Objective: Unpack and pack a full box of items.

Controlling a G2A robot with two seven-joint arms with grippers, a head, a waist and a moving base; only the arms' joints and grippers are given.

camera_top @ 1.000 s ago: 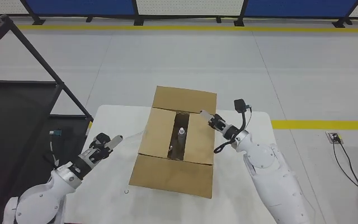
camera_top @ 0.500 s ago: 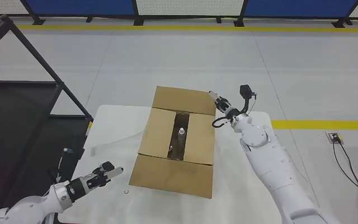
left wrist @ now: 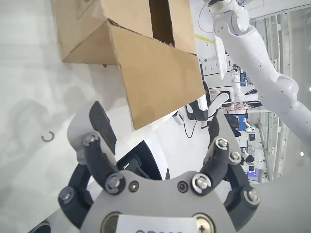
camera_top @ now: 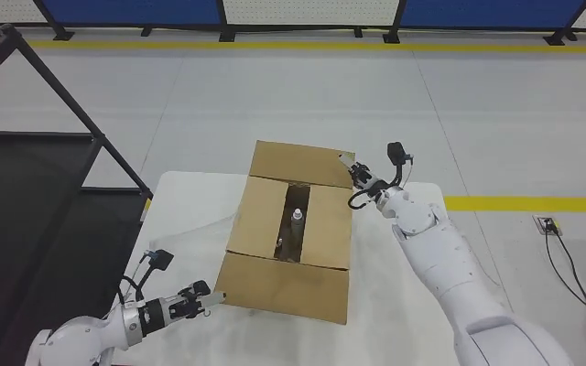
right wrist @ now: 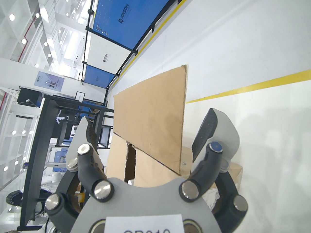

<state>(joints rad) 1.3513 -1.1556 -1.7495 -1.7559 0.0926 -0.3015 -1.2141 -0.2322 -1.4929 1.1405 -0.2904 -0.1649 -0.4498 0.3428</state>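
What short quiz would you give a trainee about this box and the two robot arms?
1. True or false: the cardboard box on the table is shut tight on top.
2. What shows through the gap between its top flaps? A) a white bottle B) a red ball C) a banana
3. Fill in: the right gripper, open, is at the box's ____ flap, while the left gripper, also open, is by the near one.
Key: 1 false; 2 A; 3 far.
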